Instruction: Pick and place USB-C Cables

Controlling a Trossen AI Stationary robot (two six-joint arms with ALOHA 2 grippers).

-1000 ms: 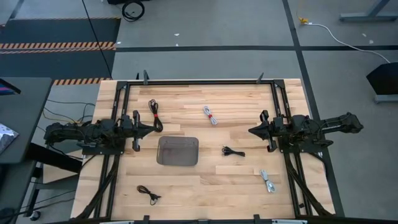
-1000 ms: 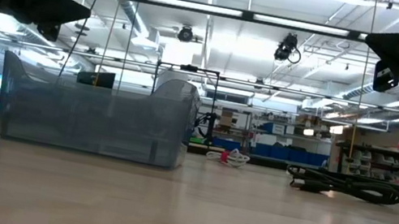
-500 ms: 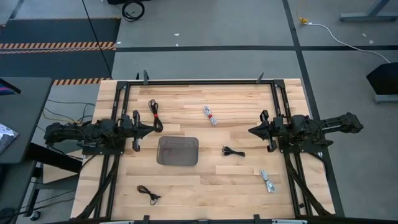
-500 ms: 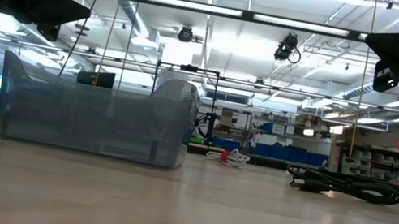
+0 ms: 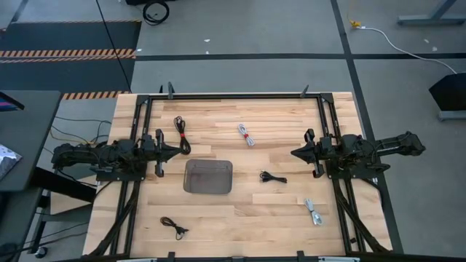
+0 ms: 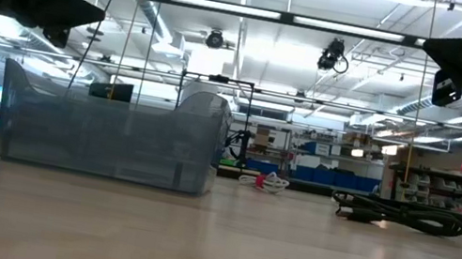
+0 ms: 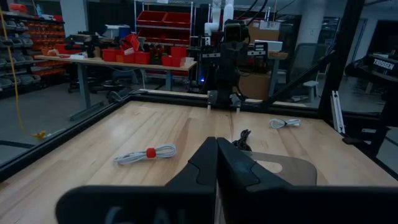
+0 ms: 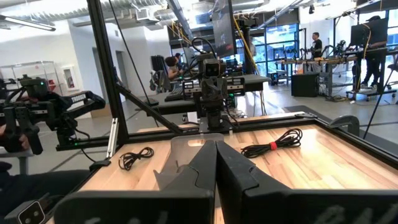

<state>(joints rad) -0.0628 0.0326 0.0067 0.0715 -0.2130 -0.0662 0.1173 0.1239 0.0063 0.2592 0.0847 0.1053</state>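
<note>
Left claw [image 5: 175, 151] and right claw [image 5: 295, 153], both closed and empty, flank the grey tray [image 5: 208, 177] at counter [image 5: 277, 218] centre; five cables lie scattered around.

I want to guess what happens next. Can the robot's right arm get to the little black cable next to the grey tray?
Probably yes. The small black bundled cable lies on bare wood between the grey rectangular tray and the right gripper, with nothing in between.
</note>
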